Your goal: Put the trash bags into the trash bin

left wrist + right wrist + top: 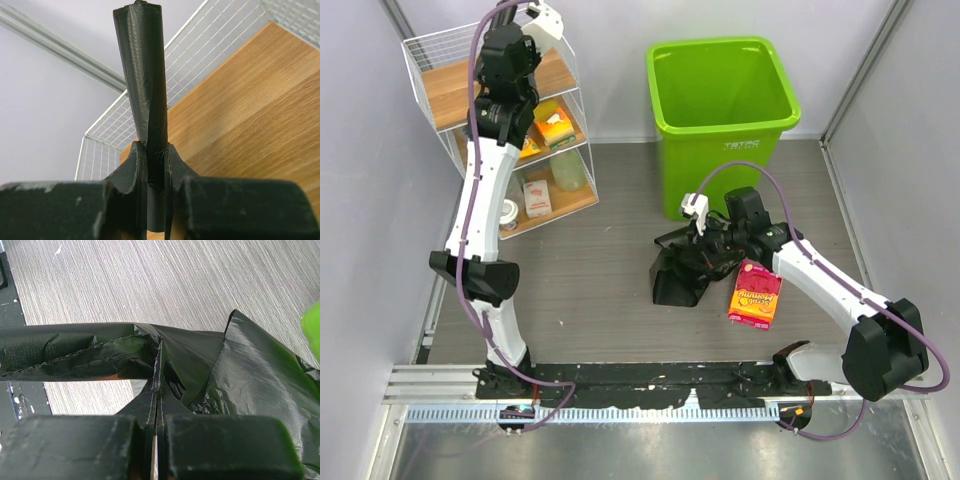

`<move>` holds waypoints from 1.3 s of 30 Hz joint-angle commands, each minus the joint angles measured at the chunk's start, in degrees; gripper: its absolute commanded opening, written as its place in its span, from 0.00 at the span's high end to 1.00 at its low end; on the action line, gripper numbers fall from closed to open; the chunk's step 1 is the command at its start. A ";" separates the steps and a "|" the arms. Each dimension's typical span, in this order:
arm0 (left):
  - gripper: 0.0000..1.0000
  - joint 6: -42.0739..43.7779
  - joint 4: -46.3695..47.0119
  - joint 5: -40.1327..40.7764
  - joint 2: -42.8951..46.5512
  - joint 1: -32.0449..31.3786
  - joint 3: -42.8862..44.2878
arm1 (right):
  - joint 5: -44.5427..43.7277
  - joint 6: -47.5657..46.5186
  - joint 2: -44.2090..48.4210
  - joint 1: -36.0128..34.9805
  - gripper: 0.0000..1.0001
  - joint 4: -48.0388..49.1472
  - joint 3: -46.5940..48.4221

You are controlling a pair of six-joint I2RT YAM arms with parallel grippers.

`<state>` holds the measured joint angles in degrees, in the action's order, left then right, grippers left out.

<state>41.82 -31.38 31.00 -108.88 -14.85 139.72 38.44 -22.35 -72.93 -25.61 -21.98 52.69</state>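
The trash bag [678, 272] is a crinkled glossy black heap on the floor in front of the lime-green trash bin [720, 95], which stands upright and open. My right gripper [708, 243] is at the heap's top edge, shut on a fold of the bag [250, 375]; its jaws [157, 385] pinch the thin plastic, and a seamed strip stretches away to the left. My left gripper [155, 160] is raised over the top wooden board of the wire shelf [250, 110], shut on a slim, tightly rolled black cylinder [145, 75] that sticks out past the fingertips.
A wire shelf with wooden boards [510, 120] stands at the back left, holding boxes and jars. A pink sponge box [755, 293] lies on the floor beside my right arm. Grey walls close in both sides. The bin's green edge [312, 330] shows at the right.
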 commanded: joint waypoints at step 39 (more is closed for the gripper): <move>0.22 -34.69 -16.27 -39.77 27.21 3.69 -18.93 | -4.42 -1.56 -3.61 -4.27 0.99 -5.01 14.71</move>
<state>17.72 -44.75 5.15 -88.16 -11.14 128.77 35.64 -23.59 -73.82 -26.68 -27.44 61.17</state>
